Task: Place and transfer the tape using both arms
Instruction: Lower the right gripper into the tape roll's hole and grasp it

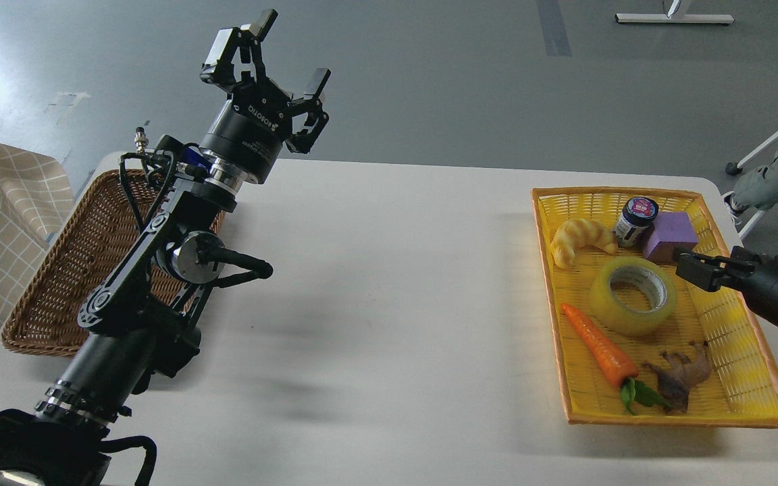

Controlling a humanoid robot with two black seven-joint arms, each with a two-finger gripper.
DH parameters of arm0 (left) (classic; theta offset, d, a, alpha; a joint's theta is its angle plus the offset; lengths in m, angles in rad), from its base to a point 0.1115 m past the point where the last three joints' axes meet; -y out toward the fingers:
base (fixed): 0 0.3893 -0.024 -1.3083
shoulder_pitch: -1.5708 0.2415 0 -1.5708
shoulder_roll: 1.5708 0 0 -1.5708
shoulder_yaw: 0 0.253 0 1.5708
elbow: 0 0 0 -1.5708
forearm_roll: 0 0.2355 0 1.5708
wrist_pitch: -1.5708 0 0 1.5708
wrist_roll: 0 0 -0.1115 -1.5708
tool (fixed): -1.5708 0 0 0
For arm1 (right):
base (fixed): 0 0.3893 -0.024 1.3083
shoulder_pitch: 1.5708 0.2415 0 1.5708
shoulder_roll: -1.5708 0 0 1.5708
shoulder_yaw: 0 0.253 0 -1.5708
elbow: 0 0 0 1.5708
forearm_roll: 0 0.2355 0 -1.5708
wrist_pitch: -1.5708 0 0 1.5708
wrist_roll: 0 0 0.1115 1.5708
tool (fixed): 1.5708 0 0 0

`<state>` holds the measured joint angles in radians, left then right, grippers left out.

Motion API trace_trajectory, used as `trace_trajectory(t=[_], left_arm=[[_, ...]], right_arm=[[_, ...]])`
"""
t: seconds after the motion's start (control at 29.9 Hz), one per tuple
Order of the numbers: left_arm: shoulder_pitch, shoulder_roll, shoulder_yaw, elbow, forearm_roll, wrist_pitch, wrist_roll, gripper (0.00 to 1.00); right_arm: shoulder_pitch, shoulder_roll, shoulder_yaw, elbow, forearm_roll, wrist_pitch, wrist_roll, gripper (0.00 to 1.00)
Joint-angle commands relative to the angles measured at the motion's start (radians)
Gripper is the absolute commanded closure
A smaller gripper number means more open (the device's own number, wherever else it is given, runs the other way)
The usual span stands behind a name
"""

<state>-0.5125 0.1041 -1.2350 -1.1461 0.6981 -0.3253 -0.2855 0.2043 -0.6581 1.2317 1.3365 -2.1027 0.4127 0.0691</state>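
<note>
The tape (633,295), a translucent yellow roll with a grey-white core, lies flat in the middle of the yellow tray (764,378) at the right. My right gripper (694,268) comes in from the right edge and hangs over the tray, just right of the tape and in front of the purple block; it is seen from the side, its fingers pointing left, and they cannot be told apart. My left gripper (264,54) is raised high above the table's back left, fingers spread open and empty, far from the tape.
The tray also holds a yellow croissant toy (581,239), a small dark jar (635,221), a purple block (670,235), a carrot (600,345) and a brown animal figure (681,376). A brown wicker basket (58,283) lies at the table's left, partly behind my left arm.
</note>
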Motion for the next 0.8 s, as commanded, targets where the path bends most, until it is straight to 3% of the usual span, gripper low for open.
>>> trace_trajectory(t=[0.0, 0.2, 0.77], left_arm=[[0.000, 0.000, -0.001, 0.000, 0.000, 0.000, 0.000, 0.02], [0.000, 0.000, -0.001, 0.000, 0.000, 0.000, 0.000, 0.02], [0.000, 0.000, -0.003, 0.000, -0.002, 0.002, 0.000, 0.02]], right_arm=[[-0.003, 0.018, -0.003, 0.000, -0.003, 0.000, 0.000, 0.06], [0.001, 0.026, -0.044, -0.005, -0.019, 0.000, 0.000, 0.14], [-0.006, 0.080, -0.049, -0.056, -0.079, 0.000, 0.002, 0.17]])
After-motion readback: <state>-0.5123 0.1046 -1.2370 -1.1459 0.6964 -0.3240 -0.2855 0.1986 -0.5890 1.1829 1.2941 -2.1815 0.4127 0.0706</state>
